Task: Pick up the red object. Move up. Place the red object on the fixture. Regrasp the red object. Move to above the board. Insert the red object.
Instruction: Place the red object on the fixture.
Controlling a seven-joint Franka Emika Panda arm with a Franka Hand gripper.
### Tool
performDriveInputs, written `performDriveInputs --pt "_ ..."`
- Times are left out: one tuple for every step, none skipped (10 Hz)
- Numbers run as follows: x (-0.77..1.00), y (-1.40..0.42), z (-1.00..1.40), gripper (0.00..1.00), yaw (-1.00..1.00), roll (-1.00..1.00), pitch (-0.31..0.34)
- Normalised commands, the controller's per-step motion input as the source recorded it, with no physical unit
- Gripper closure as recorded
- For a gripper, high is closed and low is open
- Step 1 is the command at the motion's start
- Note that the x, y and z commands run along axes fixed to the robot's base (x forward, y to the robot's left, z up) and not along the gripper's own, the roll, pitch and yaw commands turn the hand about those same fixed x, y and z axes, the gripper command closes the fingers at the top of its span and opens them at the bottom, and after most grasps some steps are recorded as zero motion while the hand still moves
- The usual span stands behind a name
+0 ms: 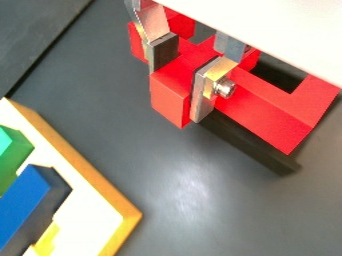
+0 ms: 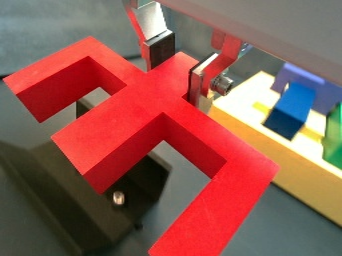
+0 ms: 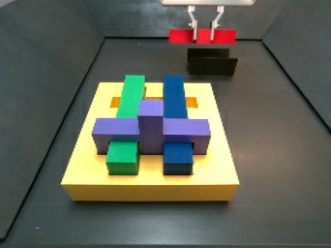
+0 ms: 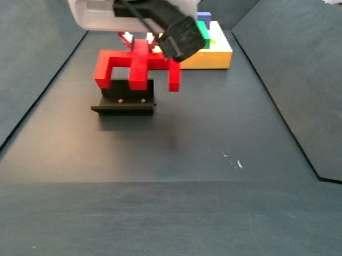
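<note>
Yellow board (image 3: 153, 182) fills the near middle of the dark floor (image 3: 278, 145) in a side view, carrying a cluster of blocks: a purple cross-shaped piece (image 3: 153, 126), a long blue bar (image 3: 173, 100), and a green bar (image 3: 132, 95). Beyond the board, near the far edge, stands the dark fixture (image 3: 211, 63). Red object (image 3: 203, 37) is held above the fixture, its branching arms spread wide in a wrist view (image 2: 147, 115). Gripper (image 3: 207, 32) reaches down from above, its silver fingers (image 1: 211, 88) closed against the central rib of the red object, which lies between the dark pads.
</note>
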Motion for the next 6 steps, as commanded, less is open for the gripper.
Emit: performDriveInputs --pt "0.68 0.09 0.00 1.00 0.00 -0.70 0.000" --pt "0.67 0.14 0.08 1.00 0.00 -0.71 0.100" --pt "0.69 0.20 0.08 1.00 -0.02 -0.76 0.191" --pt "0.70 0.23 0.05 1.00 -0.02 -0.74 0.231" --pt "0.63 0.22 0.03 1.00 -0.02 -0.68 0.246" --pt "0.61 0.19 0.02 1.00 -0.04 -0.61 0.254"
